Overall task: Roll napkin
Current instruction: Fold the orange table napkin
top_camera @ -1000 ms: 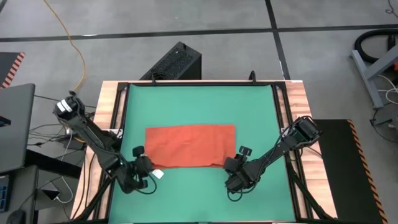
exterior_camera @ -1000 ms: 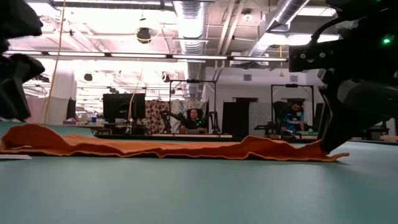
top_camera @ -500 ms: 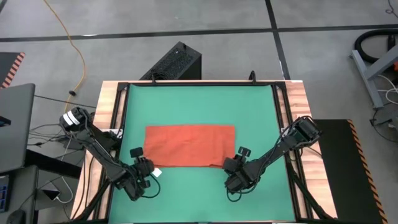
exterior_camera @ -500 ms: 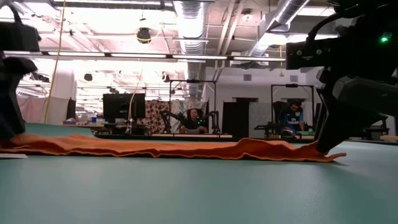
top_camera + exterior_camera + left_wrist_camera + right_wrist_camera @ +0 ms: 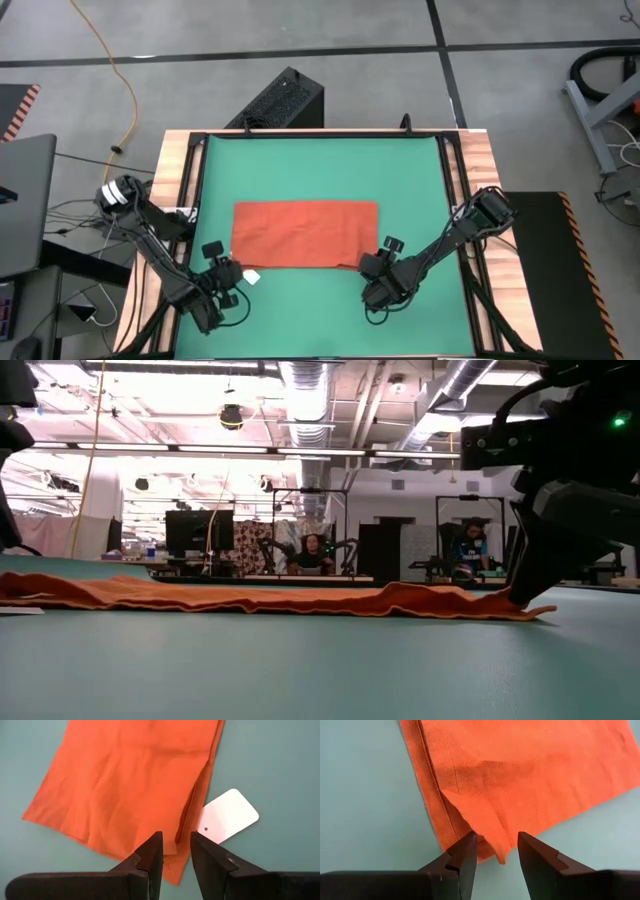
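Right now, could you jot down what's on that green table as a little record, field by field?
Cloth: one orange-red napkin, lying flat, not rolled
Tag: small white tag at the napkin's near left corner
Surface: green table
Left end effector: open, above the napkin's near left corner, beside the tag
Right end effector: open, at the near right corner, where the cloth is folded over
Held: nothing visibly gripped
Background: people seated beyond the table, low view

napkin: soft orange-red cloth, matt, fine weave, lightly creased
tag: white, smooth, looks like paper or thin plastic
tabletop: green matt mat, smooth; pale wood at the edges
left gripper: dark matt plastic fingers
right gripper: same dark matt finish
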`<state>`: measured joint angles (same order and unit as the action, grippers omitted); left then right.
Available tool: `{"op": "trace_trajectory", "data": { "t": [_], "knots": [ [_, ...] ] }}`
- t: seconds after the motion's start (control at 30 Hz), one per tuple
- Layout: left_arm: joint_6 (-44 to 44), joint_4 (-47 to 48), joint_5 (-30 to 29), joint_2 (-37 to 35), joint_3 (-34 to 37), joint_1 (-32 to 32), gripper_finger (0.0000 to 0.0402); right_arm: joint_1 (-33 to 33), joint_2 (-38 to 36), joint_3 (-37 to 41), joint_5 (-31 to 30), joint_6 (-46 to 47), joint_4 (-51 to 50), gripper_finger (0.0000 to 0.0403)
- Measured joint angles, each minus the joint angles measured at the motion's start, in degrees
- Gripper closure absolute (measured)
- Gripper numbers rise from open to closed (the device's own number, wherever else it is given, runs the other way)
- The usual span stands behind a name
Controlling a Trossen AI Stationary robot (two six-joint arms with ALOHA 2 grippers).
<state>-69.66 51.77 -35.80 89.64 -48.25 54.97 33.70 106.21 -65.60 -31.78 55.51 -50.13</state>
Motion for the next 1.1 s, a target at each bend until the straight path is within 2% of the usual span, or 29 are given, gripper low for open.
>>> {"op": "trace_trajectory", "data": {
  "t": [0.3, 0.6, 0.7, 0.87, 1.0, 1.1],
  "knots": [
    [-0.59, -0.11, -0.59, 5.80, 0.09, 0.06, 0.0313, 0.08, 0.00, 0.02, -1.25, 0.11, 0.29, 0.0239],
    [-3.78, 2.81, 3.35, 10.82, -0.04, -0.10, 0.0313, 0.08, 0.00, 0.02, -1.25, 0.13, 0.78, 0.0239],
    [-7.35, 8.94, 5.80, 10.82, -1.28, -0.18, 0.0313, 0.08, 0.00, 0.02, -1.25, 0.13, 1.37, 0.0239],
    [-10.18, 22.30, 7.33, 10.76, -7.16, 0.23, 0.0313, 0.08, 0.00, 0.02, -1.25, 0.13, 1.53, 0.0239],
    [-11.14, 27.14, 4.27, 10.73, -10.68, 0.96, 0.0313, 0.04, 0.00, 0.02, -1.90, 0.17, 1.56, 0.0239],
    [-14.82, 27.29, -4.47, 10.51, -11.56, 2.36, 0.0313, 0.57, 0.02, 0.02, -9.14, 2.56, 1.56, 0.0239]
  ]
}}
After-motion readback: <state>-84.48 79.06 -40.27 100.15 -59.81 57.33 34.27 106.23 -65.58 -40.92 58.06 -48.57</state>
